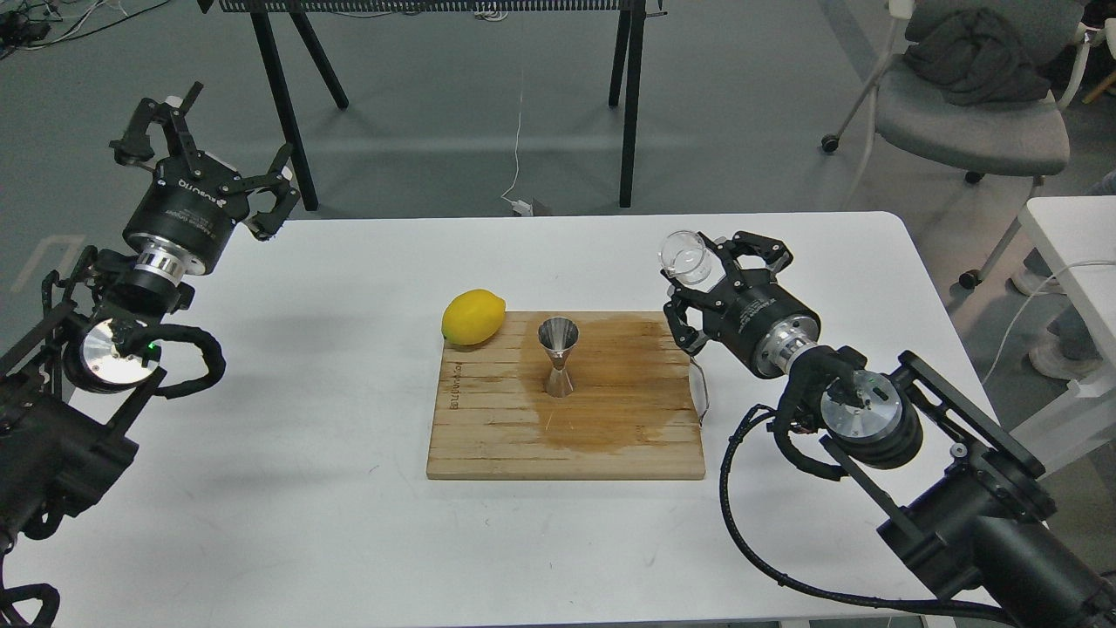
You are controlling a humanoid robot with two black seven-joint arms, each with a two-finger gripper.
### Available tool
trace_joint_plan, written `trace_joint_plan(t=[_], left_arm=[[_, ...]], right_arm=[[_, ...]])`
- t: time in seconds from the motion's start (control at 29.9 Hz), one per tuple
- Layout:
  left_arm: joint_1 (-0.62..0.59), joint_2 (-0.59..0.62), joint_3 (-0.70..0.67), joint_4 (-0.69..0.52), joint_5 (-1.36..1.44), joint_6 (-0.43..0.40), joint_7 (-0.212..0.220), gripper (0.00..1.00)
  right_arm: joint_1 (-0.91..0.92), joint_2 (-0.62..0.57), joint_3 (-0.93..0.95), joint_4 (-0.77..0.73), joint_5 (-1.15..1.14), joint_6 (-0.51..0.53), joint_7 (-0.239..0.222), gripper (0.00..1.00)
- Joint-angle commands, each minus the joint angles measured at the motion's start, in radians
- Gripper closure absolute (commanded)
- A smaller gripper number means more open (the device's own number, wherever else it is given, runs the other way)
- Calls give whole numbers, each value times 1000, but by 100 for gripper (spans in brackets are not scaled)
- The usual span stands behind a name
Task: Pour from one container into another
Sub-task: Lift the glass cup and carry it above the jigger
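Right gripper (697, 277) grasping glass cup (685, 255), tilted, held above back-right corner of cutting board (488, 436); jigger (558, 356) upright mid-board, lemon (473, 317) at its back-left corner; left gripper (207, 146) released, empty

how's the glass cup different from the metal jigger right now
The glass cup is clear and cylindrical; the metal jigger is shiny, opaque and hourglass-shaped. The cup is held tilted in the right gripper, up at the back-right corner of the cutting board; the jigger stands upright and free on that board. Both are small open-topped vessels.
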Motion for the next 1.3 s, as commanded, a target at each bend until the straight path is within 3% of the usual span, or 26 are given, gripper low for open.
trace_joint_plan(t=[0.0,0.3,0.9,1.14,1.27], left_arm=[[0,-2,1,0,0,3,1,0],[8,1,1,2,0,2,0,0],[26,1,1,3,2,2,-30,0],[37,1,0,6,2,0,-31,0],[39,5,1,9,2,-3,-57,0]], right_arm=[[36,40,-67,-1,-89,-28,1,73],[65,65,-161,-3,-317,-37,1,73],[100,67,-277,-12,-496,-62,8,73],[117,67,-351,-59,-650,-99,44,73],[122,76,-354,-62,-656,-100,46,73]])
